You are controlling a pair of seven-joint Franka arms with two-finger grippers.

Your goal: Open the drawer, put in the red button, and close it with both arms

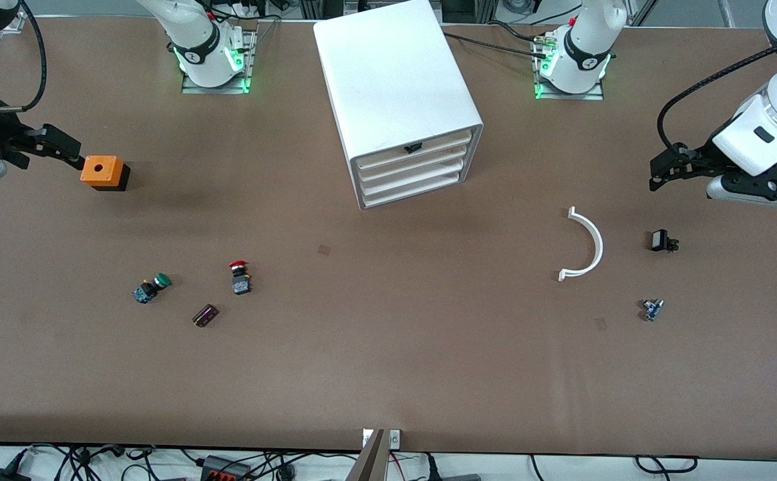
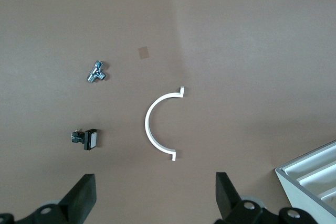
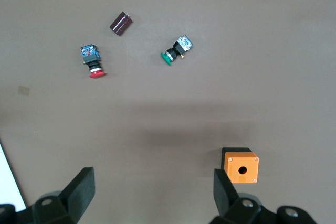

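Both grippers hover spread and empty: the left gripper (image 1: 659, 175) at the table's three o'clock edge, the right gripper (image 1: 61, 148) at nine o'clock, by the orange box (image 1: 102, 172). The red button (image 1: 239, 276) lies on the table (image 1: 388, 361), at about seven o'clock of the cabinet (image 1: 398, 93). The drawer (image 1: 415, 162) looks shut.

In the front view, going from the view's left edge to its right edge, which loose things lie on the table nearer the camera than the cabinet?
Green button → dark block → red button → white curved piece → small metal part → black part.

Left hand (image 1: 659, 175) and right hand (image 1: 71, 152) hover open.
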